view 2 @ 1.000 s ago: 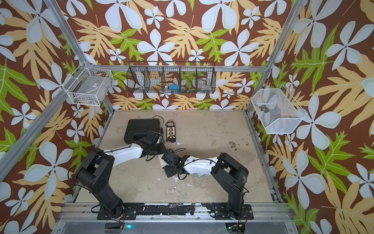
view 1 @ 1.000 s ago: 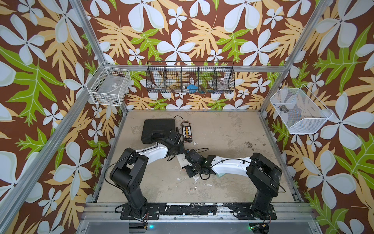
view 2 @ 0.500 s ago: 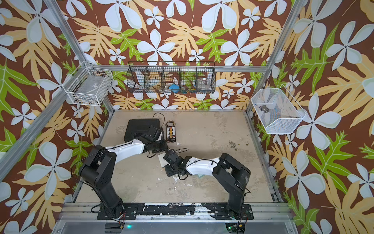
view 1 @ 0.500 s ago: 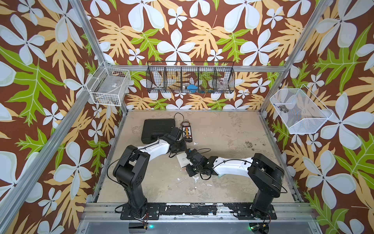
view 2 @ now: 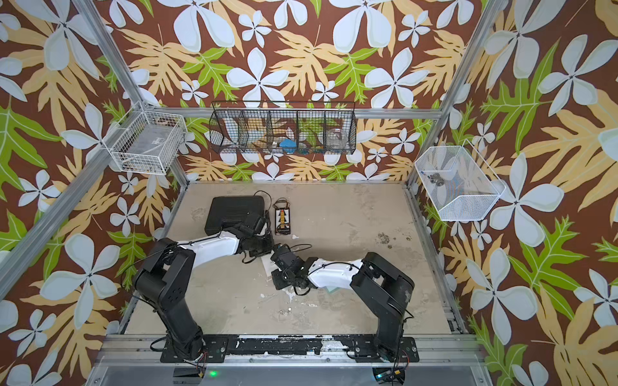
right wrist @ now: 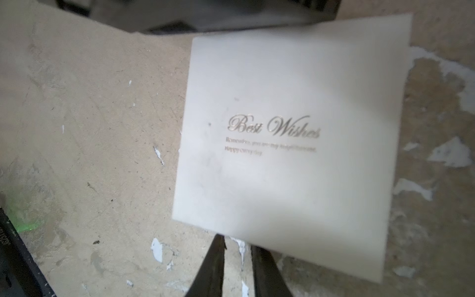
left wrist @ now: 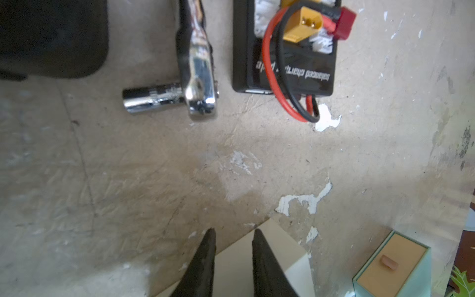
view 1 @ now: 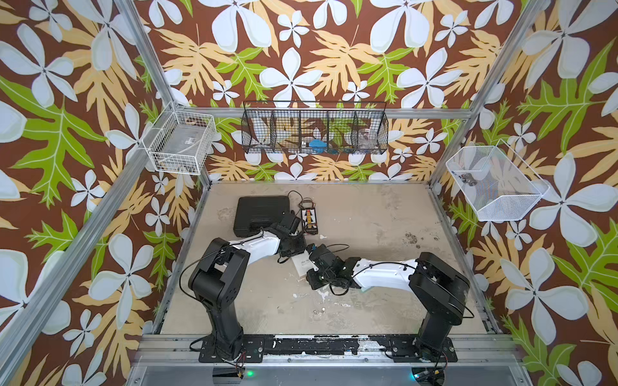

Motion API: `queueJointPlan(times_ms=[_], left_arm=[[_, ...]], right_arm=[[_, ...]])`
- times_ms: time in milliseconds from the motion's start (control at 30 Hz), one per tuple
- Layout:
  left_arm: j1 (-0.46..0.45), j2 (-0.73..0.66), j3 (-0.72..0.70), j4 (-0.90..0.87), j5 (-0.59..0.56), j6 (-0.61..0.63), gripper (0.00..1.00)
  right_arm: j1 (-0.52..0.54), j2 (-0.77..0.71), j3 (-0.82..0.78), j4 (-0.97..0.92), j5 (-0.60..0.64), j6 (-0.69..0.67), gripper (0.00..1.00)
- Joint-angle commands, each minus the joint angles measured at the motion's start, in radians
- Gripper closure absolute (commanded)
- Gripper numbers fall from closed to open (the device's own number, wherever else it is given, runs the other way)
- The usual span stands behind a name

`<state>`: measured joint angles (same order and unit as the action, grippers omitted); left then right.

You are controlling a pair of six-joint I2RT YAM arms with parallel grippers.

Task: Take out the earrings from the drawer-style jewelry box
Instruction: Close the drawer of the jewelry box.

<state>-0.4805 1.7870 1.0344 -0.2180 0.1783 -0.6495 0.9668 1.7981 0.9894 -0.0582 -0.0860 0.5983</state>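
Observation:
The jewelry box (left wrist: 390, 267) is mint green with a peach drawer front, pushed in; it stands beside a cream "Best Wishes" box (right wrist: 290, 133). In a top view only a mint sliver of the box (view 2: 331, 290) shows under my right arm. Tiny shiny earrings (view 1: 317, 312) lie loose on the table near the front, also in the other top view (view 2: 284, 311). My left gripper (left wrist: 232, 231) hovers over the cream box's corner, jaws slightly apart, empty. My right gripper (right wrist: 237, 241) is at the cream box's opposite edge, jaws narrowly open; that edge overlaps one fingertip.
A black case (view 1: 261, 215) and a charger board with red and black wires (view 1: 310, 220) lie at the back left. A chrome ratchet with socket (left wrist: 180, 95) lies between them. Wire baskets (view 1: 314, 128) hang on the walls. White paint flecks dot the table.
My left arm has barely moved, its fingers still over the cream box. The right arm has barely shifted.

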Motion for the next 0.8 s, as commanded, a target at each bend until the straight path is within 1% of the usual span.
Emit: queueJointPlan(times_ms=[0, 100, 233, 367, 467, 600, 767], left_arm=[[-0.002, -0.003, -0.005, -0.011, 0.023, 0.017, 0.72], [-0.002, -0.010, -0.003, -0.013, 0.011, 0.017, 0.72], [-0.001, -0.041, 0.003, -0.021, -0.034, 0.019, 0.72], [-0.001, -0.096, 0.017, -0.031, -0.072, 0.012, 0.69], [-0.002, -0.145, 0.016, -0.026, -0.053, -0.007, 0.66], [-0.027, -0.207, -0.015, 0.031, 0.023, -0.047, 0.64], [-0.105, -0.219, -0.014, 0.093, 0.095, -0.079, 0.58]], right_arm=[[-0.003, -0.003, 0.004, 0.037, 0.005, 0.015, 0.77], [-0.002, -0.014, 0.004, 0.032, 0.003, 0.021, 0.77], [-0.002, -0.071, -0.013, 0.010, 0.018, 0.031, 0.77], [-0.011, -0.189, -0.054, -0.036, 0.061, 0.054, 0.76], [-0.034, -0.302, -0.083, -0.113, 0.103, 0.087, 0.72], [-0.121, -0.474, -0.149, -0.217, 0.104, 0.161, 0.71], [-0.268, -0.632, -0.264, -0.342, 0.010, 0.261, 0.69]])
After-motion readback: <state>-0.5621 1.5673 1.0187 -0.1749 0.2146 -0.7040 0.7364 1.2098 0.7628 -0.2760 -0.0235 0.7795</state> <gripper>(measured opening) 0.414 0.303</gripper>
